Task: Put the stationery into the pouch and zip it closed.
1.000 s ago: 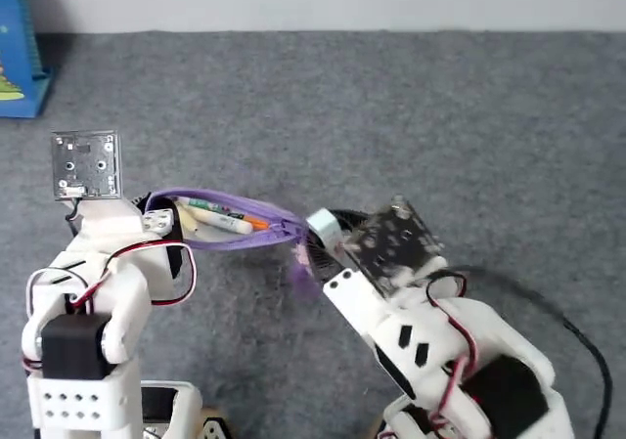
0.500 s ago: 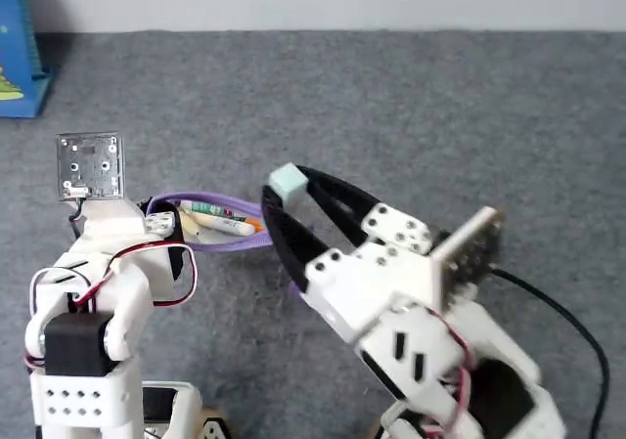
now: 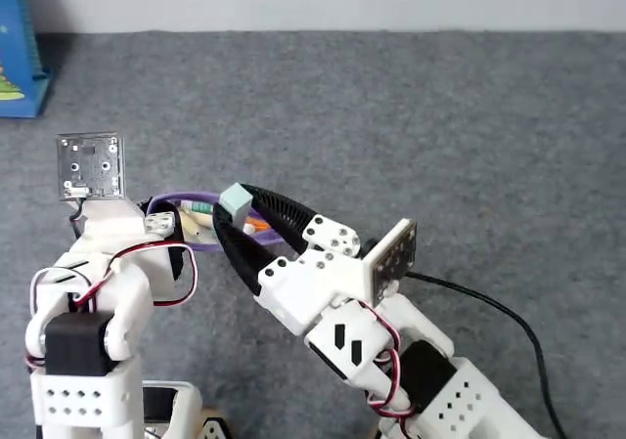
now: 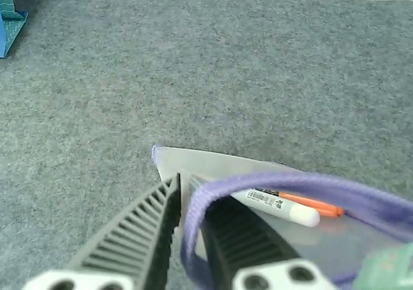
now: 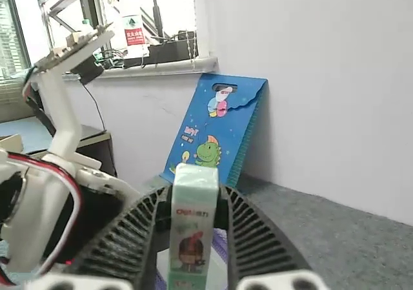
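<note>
Since the frame half a second earlier, the pale-green block point(image 3: 233, 200) had been carried leftward by the right claw point(image 3: 232, 211), from near the right end of the pouch point(image 3: 201, 244) to a spot over its open mouth; the left arm had been kept where it was.

At the far left edge a blue paper bag point(image 3: 18, 58) was seen standing on the grey tabletop point(image 3: 440, 116). Next to the right, the left claw point(image 4: 184, 188) was closed down on the purple rim of the pouch at its left end, the rim being pinched between the two ribbed fingers and that end held up. The pouch was stretched out rightward from that grip, lying on the tabletop with its zip undone. Inside it, a white marker point(image 4: 277, 205) and an orange pen point(image 4: 317, 207) were seen lying side by side and touching.

Further right, the block was clamped upright between the fingers of the right claw, which were parted only by the block's own width. Whether the block touched the pouch could not be told. A black cable point(image 3: 489, 307) was trailed across the tabletop at the right.
</note>
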`<move>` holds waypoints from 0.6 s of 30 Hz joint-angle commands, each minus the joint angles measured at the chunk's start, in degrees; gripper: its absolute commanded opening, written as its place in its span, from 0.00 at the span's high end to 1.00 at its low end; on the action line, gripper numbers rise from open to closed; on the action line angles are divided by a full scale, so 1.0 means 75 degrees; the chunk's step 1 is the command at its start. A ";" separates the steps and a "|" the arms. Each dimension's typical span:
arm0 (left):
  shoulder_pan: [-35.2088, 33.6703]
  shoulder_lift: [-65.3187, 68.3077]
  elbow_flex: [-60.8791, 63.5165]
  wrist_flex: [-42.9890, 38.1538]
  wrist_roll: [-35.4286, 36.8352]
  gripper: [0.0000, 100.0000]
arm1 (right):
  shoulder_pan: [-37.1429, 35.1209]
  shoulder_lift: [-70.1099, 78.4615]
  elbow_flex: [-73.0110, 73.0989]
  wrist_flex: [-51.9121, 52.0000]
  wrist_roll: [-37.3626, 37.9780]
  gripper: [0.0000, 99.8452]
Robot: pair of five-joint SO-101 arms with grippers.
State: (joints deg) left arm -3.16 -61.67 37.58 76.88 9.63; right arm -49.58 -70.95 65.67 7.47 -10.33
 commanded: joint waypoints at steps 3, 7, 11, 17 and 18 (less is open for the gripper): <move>0.0023 0.0047 -0.0018 -0.0129 0.0047 0.99 | 0.0088 0.0205 0.0293 -0.0908 0.0176 0.99; 0.0023 0.0047 -0.0018 -0.0117 0.0047 0.99 | 0.0404 0.0979 0.0305 -0.1705 0.0176 0.99; 0.0000 0.0035 -0.0018 -0.0117 0.0047 0.99 | 0.0533 0.1846 0.0305 -0.2491 0.0223 0.99; -0.0012 0.0035 -0.0018 -0.0117 0.0047 0.99 | 0.0486 0.2245 0.0293 -0.2467 0.0668 0.89; -0.0012 0.0035 -0.0018 -0.0117 0.0047 0.99 | 0.0486 0.2245 0.0270 -0.2292 0.0668 0.86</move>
State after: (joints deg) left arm -3.25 -61.67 37.58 76.88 9.63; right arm -46.59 -54.42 68.66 -10.64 -6.46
